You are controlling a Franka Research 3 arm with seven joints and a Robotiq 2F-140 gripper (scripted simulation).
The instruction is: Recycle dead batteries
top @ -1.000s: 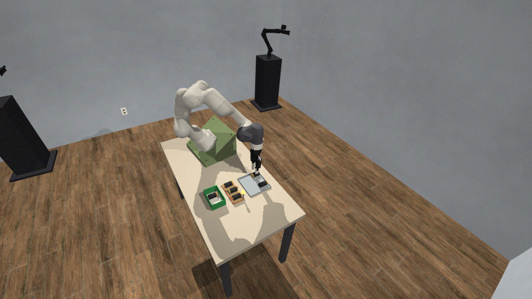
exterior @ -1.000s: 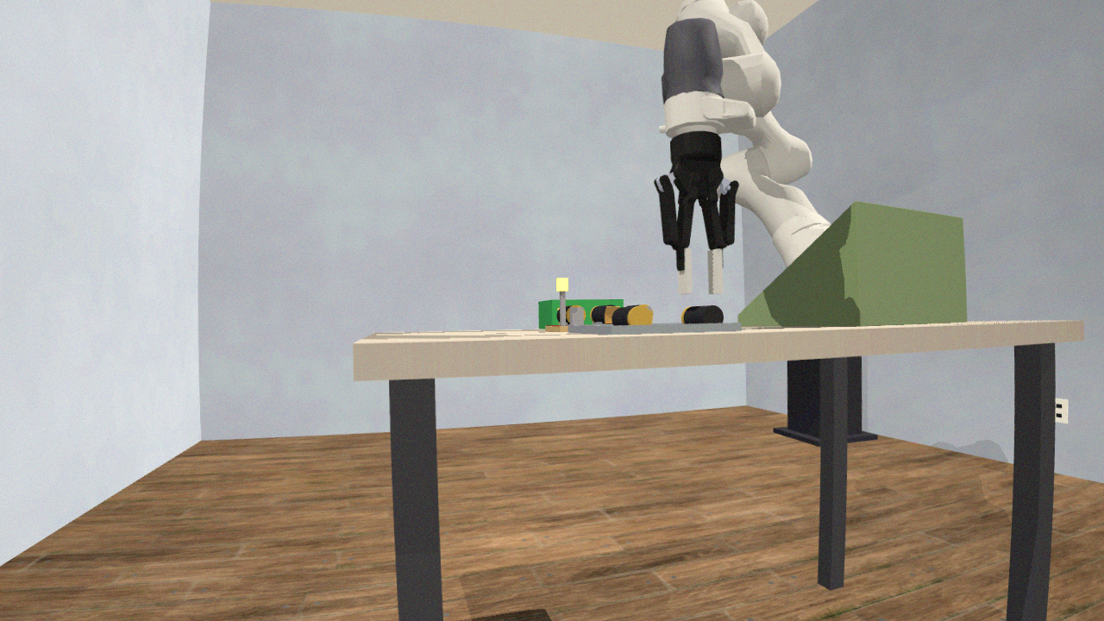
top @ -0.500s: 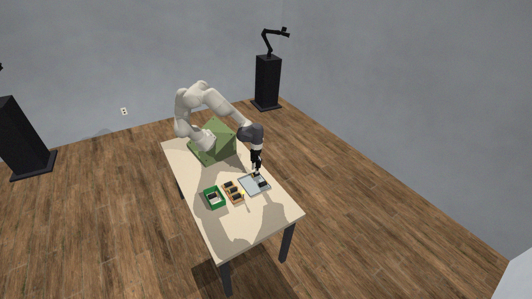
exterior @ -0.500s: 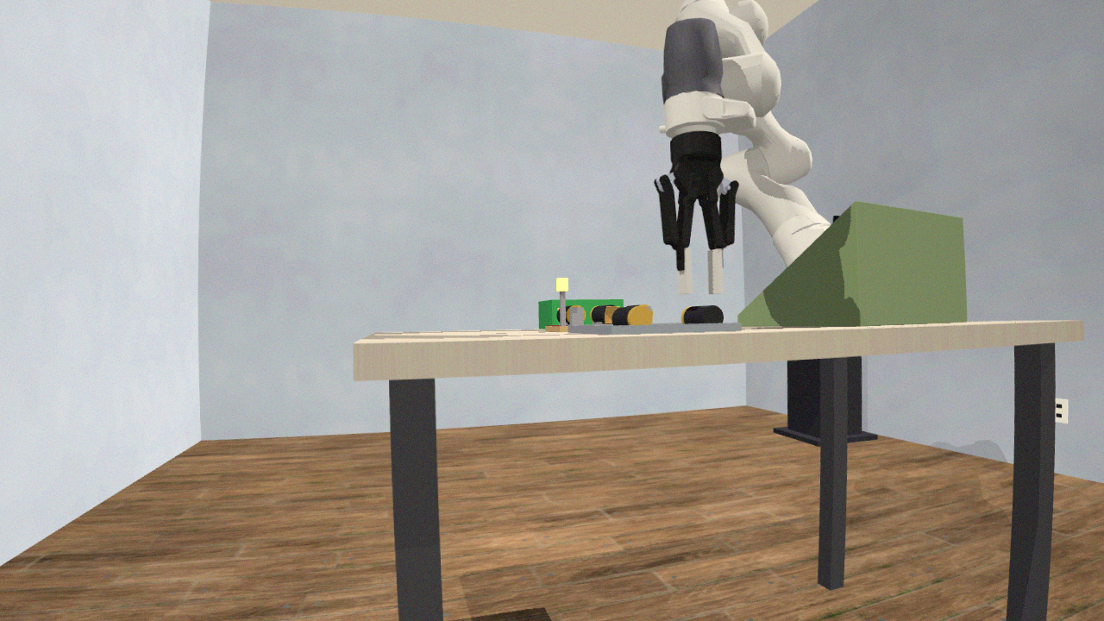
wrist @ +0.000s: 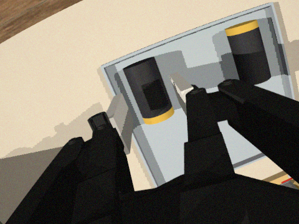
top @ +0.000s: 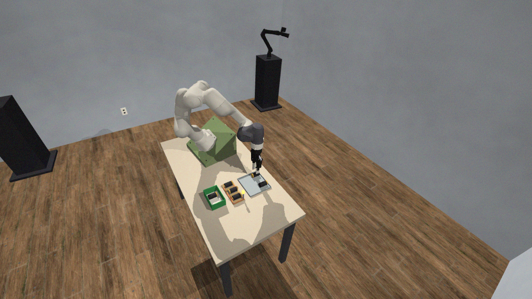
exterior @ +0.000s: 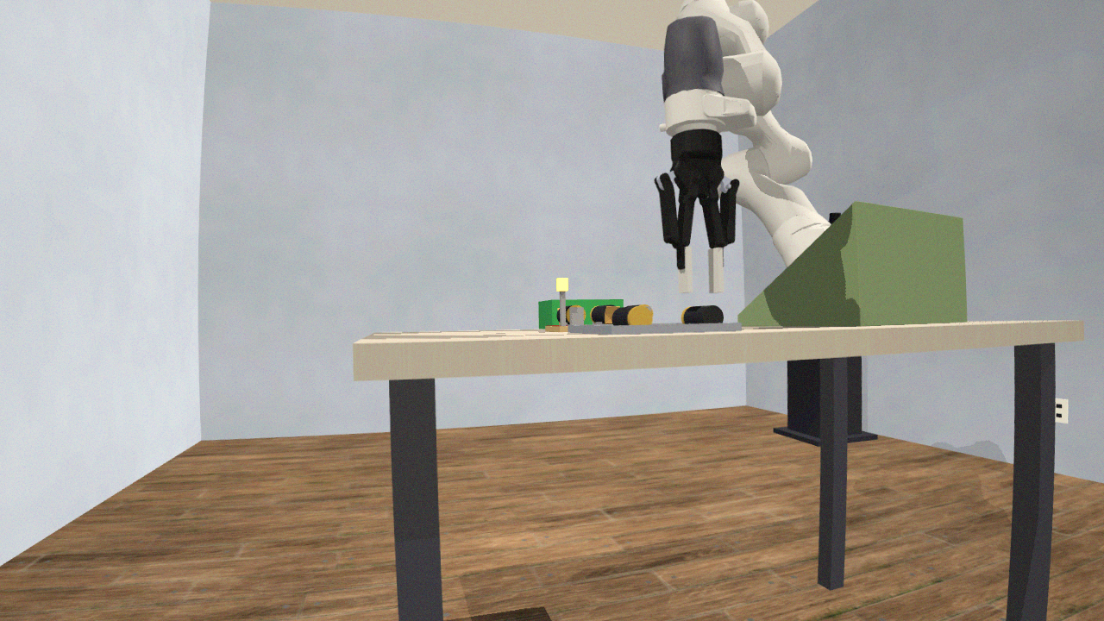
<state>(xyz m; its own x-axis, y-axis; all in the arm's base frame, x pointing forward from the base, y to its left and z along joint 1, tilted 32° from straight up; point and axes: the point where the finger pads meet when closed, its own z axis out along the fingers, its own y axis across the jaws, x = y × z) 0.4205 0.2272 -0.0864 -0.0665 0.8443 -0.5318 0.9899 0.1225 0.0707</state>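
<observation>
Alignment is what this step needs most, so take the scene from left to right in the top view. The green recycling box (top: 208,201) stands upright with one battery (top: 212,195) already inside. At its 3 o'clock is the battery holder (top: 238,202) with three cells, and the bulb (top: 242,192) at its corner glows yellow. Further towards 3 o'clock lies the grey tray (top: 248,187) with two loose cells.

The gripper (exterior: 700,284) hangs just above the tray battery (exterior: 702,314) that is nearer to the robot base. Its fingers are partly apart, with a gap between them, and they grasp nothing.

In the wrist view this tray battery (wrist: 148,89) sits between the two finger lines, with its yellow band at 6 o'clock. The other cell (wrist: 248,51) is at its 2 o'clock, with the band at 12 o'clock.

I judge that you are lowering for a pick. You should:
- Keep the fingers across the round body, not along it.
- Centre them on the dark middle part, so the cell does not tip when it is lifted.
- Go down straight, because a finger that touches the side can roll the cell.
- Stop before the tips press on the tray floor.
- Stay away from the holder, so the bulb stays lit.

The pictures do not show whether this cell is dead or good.

No brand, label or writing can be read on any object; the cells carry only a plain yellow band.
</observation>
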